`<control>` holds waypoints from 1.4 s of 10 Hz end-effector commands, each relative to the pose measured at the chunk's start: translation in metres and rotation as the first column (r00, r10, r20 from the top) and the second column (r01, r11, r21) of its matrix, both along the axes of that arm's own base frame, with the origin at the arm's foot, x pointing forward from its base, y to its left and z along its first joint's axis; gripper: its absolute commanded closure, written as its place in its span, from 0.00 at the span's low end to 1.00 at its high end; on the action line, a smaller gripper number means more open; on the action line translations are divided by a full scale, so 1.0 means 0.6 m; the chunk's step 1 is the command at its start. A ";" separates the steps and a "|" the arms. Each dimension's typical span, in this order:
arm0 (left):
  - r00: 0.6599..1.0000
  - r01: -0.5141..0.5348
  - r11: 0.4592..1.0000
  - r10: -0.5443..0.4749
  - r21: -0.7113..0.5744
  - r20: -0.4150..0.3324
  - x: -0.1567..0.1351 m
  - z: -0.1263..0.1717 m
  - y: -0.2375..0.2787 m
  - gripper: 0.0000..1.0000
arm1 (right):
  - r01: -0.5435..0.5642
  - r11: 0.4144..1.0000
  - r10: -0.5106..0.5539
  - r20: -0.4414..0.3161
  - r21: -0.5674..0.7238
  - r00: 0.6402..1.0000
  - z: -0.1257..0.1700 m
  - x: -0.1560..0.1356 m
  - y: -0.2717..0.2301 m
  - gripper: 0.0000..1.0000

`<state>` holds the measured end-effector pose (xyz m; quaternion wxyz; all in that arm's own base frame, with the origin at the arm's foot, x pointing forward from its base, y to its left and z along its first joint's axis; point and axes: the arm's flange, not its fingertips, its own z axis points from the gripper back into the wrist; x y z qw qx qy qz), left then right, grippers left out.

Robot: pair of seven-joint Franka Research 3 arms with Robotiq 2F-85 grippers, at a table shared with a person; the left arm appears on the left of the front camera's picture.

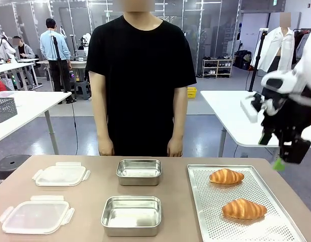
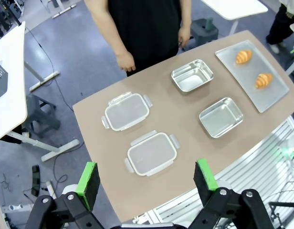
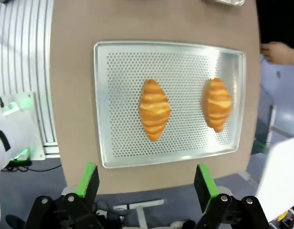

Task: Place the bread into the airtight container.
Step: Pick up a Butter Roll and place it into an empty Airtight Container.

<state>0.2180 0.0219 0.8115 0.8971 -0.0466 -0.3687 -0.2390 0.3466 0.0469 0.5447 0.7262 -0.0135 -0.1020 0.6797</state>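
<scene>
Bread: two golden-brown croissants [image 1: 226, 176] lying apart on a perforated metal tray [image 1: 206, 222].
My right gripper [image 3: 145, 174] hovers to the right of them, jaws spread, holding nothing; my left gripper [image 2: 146, 171] hangs open-jawed above the table [image 2: 180, 129]; rectangular steel containers [image 1: 131, 216] sit beside the tray.

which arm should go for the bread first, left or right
Right. The right gripper hangs open by the tray, both croissants in its view; the left gripper is off on the lids' side, farther away.

Two croissants [image 1: 226, 176] [image 1: 244, 208] on perforated tray [image 1: 206, 217], two steel containers [image 1: 139, 172] [image 1: 131, 216], right end effector [image 1: 288, 157] raised at right
</scene>
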 end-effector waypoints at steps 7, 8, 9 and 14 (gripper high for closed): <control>1.000 0.000 1.000 0.000 0.003 0.001 0.000 0.002 -0.002 0.00 | 0.071 0.996 -0.070 -0.035 0.044 0.997 -0.087 0.023 -0.011 0.00; 1.000 0.000 1.000 0.000 0.003 0.001 0.000 0.002 -0.002 0.00 | 0.071 0.996 -0.070 -0.035 0.044 0.997 -0.087 0.023 -0.011 0.00; 1.000 0.000 1.000 0.000 0.003 0.001 0.000 0.002 -0.002 0.00 | 0.071 0.996 -0.070 -0.035 0.044 0.997 -0.087 0.023 -0.011 0.00; 1.000 0.000 1.000 0.000 0.003 0.001 0.000 0.002 -0.002 0.00 | 0.009 0.999 -0.014 -0.093 -0.053 0.996 -0.197 0.076 0.022 0.00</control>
